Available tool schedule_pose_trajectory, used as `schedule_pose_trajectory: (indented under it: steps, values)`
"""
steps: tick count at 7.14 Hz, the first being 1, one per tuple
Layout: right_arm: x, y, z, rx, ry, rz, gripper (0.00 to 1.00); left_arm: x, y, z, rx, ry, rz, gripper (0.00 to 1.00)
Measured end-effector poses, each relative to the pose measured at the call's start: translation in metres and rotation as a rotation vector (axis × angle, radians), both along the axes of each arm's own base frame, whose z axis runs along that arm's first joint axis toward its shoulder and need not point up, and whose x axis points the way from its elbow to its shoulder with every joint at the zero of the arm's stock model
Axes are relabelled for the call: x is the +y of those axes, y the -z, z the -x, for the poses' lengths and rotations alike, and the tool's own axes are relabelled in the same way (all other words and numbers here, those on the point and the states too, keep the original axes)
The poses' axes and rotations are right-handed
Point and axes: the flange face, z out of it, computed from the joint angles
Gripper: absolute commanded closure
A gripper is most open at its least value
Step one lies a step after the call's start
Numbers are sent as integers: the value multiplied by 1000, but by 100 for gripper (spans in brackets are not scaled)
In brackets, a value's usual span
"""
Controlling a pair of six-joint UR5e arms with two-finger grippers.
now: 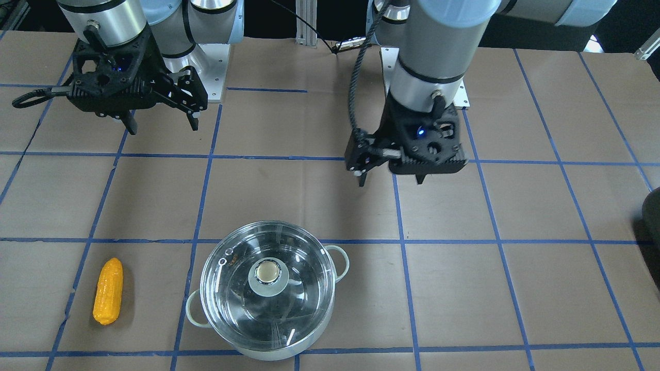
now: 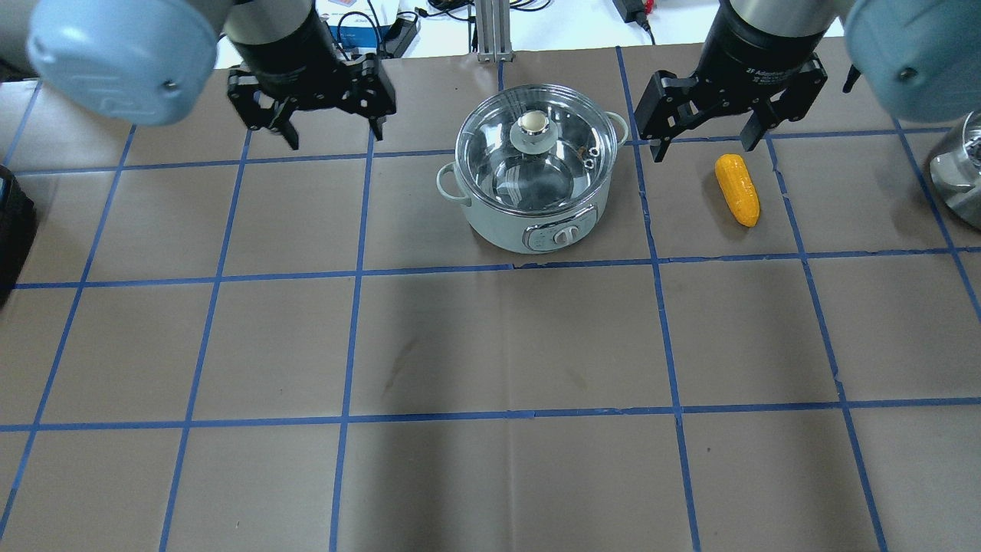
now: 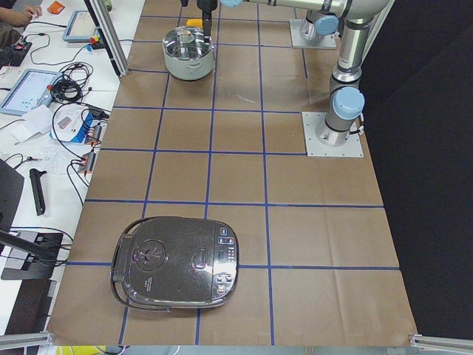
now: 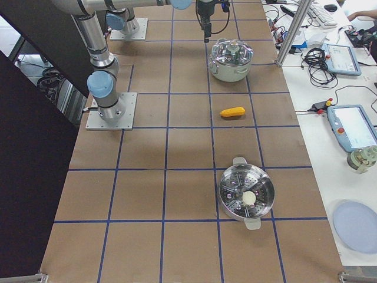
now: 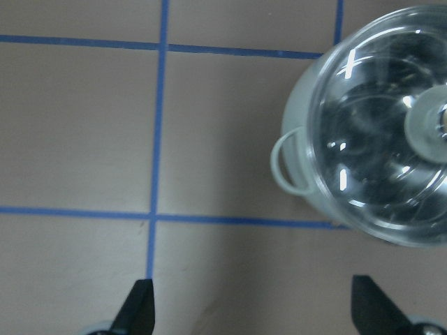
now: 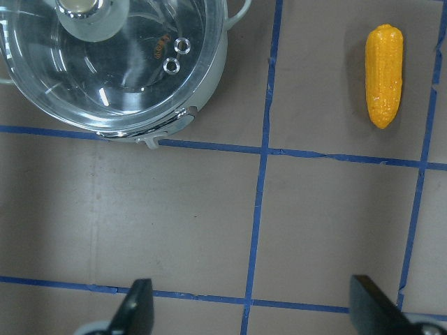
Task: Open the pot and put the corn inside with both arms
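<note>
Status: no step of the task is done. The glass lid [image 2: 569, 153] sits closed on the pot [image 2: 498, 230], and the corn [image 2: 737, 189] lies on the table [image 2: 490, 345] just outside the pot, at its 3 o'clock in the overhead view.

Grippers: the left gripper [image 2: 335, 132] and the right gripper [image 2: 703, 146] both hang above the table. Each has its fingers spread wide with nothing between them, and both wrist views confirm this.

Governing relation: in the right wrist view the corn lies at about 1 o'clock from the right gripper. Its long axis runs 12 to 6, square to the 9-to-3 line of the fingers. I judge that a closing stroke would cross the cob's narrow width with no wrist turn needed. The right gripper is plainly the nearer to the corn. In the left wrist view the lid's knob [image 2: 533, 122] lies toward 2 o'clock from the left gripper, so the lid likely falls to that arm.

View differences:
- Only the overhead view shows the dial panel [image 2: 559, 236] on the pot's near wall.
- Only the left side view shows the whole rice cooker [image 3: 177, 262], well apart from the pot.
- Only the right side view shows the whole steamer pot [image 4: 246, 191] beyond the corn.
</note>
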Motion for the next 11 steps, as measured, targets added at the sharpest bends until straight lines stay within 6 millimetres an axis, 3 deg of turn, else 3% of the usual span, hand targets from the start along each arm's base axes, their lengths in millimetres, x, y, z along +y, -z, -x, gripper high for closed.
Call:
schedule_pose_trajectory:
  steps: [1, 3, 4, 6, 8, 9, 10, 11]
  values:
    - [-7, 4, 13, 4, 16, -3, 1, -25, 24, 40, 27, -19, 23, 0]
    - [-43, 30, 78, 8, 59, -39, 3, -61, 67, 97, 66, -57, 50, 0]
    - [-75, 65, 113, 3, 75, -72, 6, -73, 81, 112, 87, -78, 52, 0]
    - [-142, 174, 165, -2, 33, -94, 11, -89, 105, 127, 125, -109, 57, 0]
    - [-173, 259, 187, -20, 23, -59, 14, -91, 117, 135, 138, -119, 49, 0]
    - [-178, 289, 189, -31, 19, -27, 32, -91, 123, 138, 140, -122, 43, 2]
    - [-179, 309, 188, -35, 17, -10, 59, -91, 126, 140, 140, -121, 41, 8]
    - [-179, 318, 188, -37, 16, -6, 84, -92, 128, 141, 140, -117, 42, 24]
